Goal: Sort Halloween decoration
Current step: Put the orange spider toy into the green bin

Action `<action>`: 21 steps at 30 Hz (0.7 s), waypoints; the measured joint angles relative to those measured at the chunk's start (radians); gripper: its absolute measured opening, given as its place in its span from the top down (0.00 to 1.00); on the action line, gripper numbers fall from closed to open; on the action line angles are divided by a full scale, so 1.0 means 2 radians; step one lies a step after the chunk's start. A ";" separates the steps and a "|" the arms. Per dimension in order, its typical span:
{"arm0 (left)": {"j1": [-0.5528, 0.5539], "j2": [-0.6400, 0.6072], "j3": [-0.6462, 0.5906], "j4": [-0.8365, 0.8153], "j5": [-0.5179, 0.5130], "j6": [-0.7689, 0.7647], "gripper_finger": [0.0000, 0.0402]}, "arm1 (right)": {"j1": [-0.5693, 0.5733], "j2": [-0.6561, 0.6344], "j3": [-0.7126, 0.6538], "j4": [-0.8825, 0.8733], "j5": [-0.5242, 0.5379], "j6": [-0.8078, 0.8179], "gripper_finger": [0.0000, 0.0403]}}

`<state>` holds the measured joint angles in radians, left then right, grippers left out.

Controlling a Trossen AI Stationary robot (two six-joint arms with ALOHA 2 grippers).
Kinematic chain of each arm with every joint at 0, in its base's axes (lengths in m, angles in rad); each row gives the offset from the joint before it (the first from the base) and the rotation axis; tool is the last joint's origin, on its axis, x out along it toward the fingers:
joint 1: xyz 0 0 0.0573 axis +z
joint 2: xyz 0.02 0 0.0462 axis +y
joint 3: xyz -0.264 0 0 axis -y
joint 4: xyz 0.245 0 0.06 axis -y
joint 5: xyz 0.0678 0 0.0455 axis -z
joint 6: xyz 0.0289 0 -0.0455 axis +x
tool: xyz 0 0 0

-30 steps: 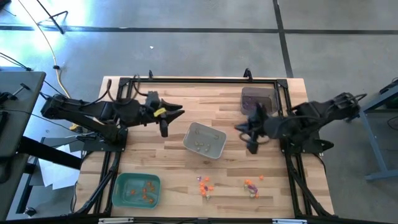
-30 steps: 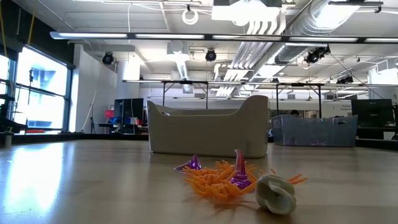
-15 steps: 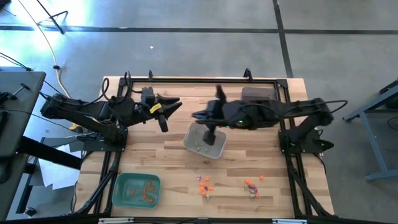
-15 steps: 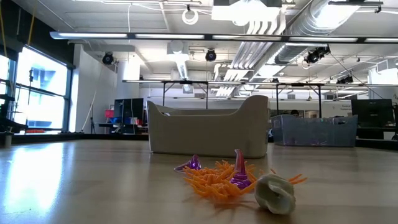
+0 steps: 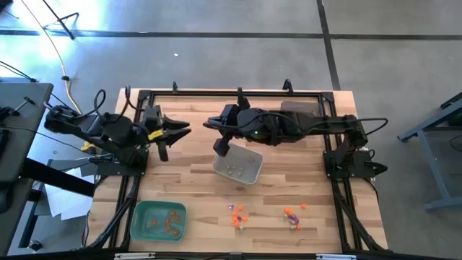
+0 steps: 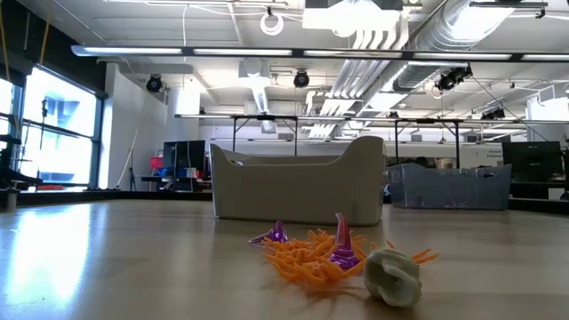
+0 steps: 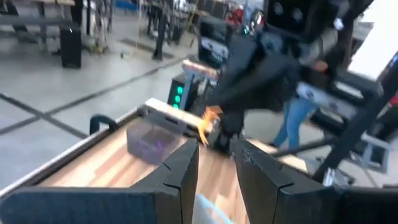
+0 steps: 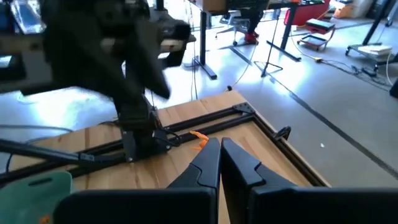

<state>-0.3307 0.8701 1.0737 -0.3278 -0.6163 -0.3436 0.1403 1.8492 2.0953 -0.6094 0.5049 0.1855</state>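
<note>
- Wood-plank table (image 5: 188, 177) with a black frame, grey concrete floor around it; low view looks into an open workshop with ceiling ducts and lights.
- Left gripper (image 5: 164, 142) sits at the table's left side, up off the wood, fingers (image 7: 184, 167) spread with a clear gap, nothing between them.
- Green tray (image 5: 158, 220) near the front left corner, orange Halloween decoration bits (image 5: 172, 221) lying inside it.
- Grey tray (image 5: 239, 165) at mid-table, a few pale pieces (image 5: 232, 172) in it; low view shows it as a whitish bin behind the loose pile.
- Right gripper (image 5: 222, 146) reaches across from the right side and hangs above the grey tray's left rim, fingers (image 8: 208, 163) pressed together, a small orange piece held between them.
- Loose trinkets on the front wood: an orange-purple cluster (image 5: 237, 214), then a second cluster (image 5: 291, 215) further right; close up, orange spiky pieces (image 6: 307, 255), purple cones (image 6: 342, 246) and a pale round piece (image 6: 393, 276) touching the heap.
- Dark translucent tray (image 5: 297, 110) at the back right, partly under the right arm.
</note>
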 joint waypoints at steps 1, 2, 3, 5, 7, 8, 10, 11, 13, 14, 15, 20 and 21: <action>-0.005 -0.001 0.000 -0.011 0.000 -0.006 0.76 | -0.001 0.000 0.000 0.000 0.000 0.007 1.00; -0.008 0.000 0.000 -0.018 0.000 -0.007 0.76 | -0.002 0.000 0.000 0.001 0.000 0.010 1.00; -0.011 0.001 0.000 -0.021 0.000 -0.007 0.76 | -0.002 0.000 0.000 0.004 0.001 0.014 1.00; -0.014 0.007 0.000 -0.020 0.000 0.001 0.76 | -0.002 0.000 0.000 0.010 0.001 0.020 1.00; -0.014 0.012 0.000 -0.021 0.000 0.015 0.76 | -0.001 0.000 0.000 0.020 0.000 0.020 1.00; -0.014 0.015 0.000 -0.021 0.000 0.022 0.76 | -0.001 0.000 0.000 0.022 0.000 0.021 1.00; -0.014 0.019 0.000 -0.021 0.000 0.036 0.75 | -0.001 -0.001 0.000 0.021 -0.005 0.021 1.00; -0.014 0.019 0.000 -0.021 0.000 0.044 0.74 | -0.001 -0.001 0.000 0.019 -0.005 0.021 1.00; -0.014 0.021 0.000 -0.020 0.000 0.058 0.72 | 0.000 -0.001 0.000 0.016 -0.006 0.021 1.00; -0.014 0.021 0.000 -0.020 0.000 0.066 0.71 | 0.000 -0.001 0.000 0.014 -0.006 0.021 1.00; -0.014 0.022 0.000 -0.020 0.000 0.074 0.69 | 0.000 -0.001 0.000 0.012 -0.006 0.021 1.00; -0.013 0.026 0.000 -0.018 -0.001 0.100 0.62 | 0.002 -0.001 0.000 0.011 -0.025 0.026 1.00; -0.011 0.029 0.000 -0.013 -0.003 0.103 0.60 | 0.002 -0.001 0.000 0.012 -0.031 0.026 1.00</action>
<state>-0.3524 0.9284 1.0729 -0.3548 -0.6228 -0.1366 0.1444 1.8481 2.0960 -0.5855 0.4437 0.2383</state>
